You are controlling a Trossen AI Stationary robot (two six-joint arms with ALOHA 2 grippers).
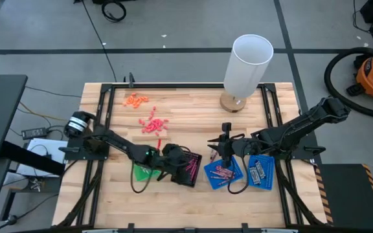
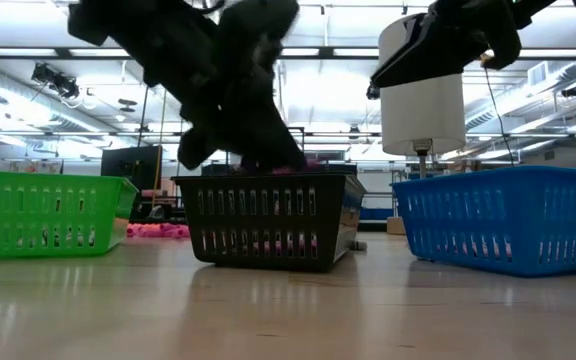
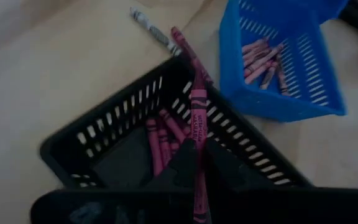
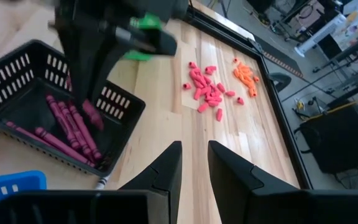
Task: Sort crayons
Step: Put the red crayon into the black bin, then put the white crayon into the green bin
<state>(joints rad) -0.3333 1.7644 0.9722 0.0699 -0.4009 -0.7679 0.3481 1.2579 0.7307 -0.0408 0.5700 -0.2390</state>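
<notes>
My left gripper point(image 3: 197, 155) point(image 1: 173, 157) hangs over the black tray point(image 1: 190, 169), shut on one pink crayon point(image 3: 197, 106). Several pink crayons point(image 3: 163, 140) lie on that tray's floor. To its right, a blue tray point(image 3: 278, 68) holds more pink crayons, and a second blue tray point(image 1: 261, 171) holds grey ones. A grey crayon point(image 3: 149, 26) and a pink one point(image 3: 180, 38) lie loose on the table by the black tray's far corner. My right gripper point(image 4: 194, 162) point(image 1: 225, 147) hovers open above the blue trays with nothing between its fingers. My left gripper pinches the pink crayon between its two fingers, holding its shaft point(image 3: 198, 146). The crayon lies along the fingers and sticks out past their tips. The fingers slant down from the table's left. The crayon's free end point(image 3: 196, 84) points into the black tray; whether it touches anything, I cannot tell.
A green tray point(image 1: 142, 172) stands left of the black one. Coral-red bits point(image 1: 153, 124) and orange bits point(image 1: 136, 99) lie in two heaps on the far left of the table. A tall white cylinder point(image 1: 248, 65) stands on a wooden foot at the far edge.
</notes>
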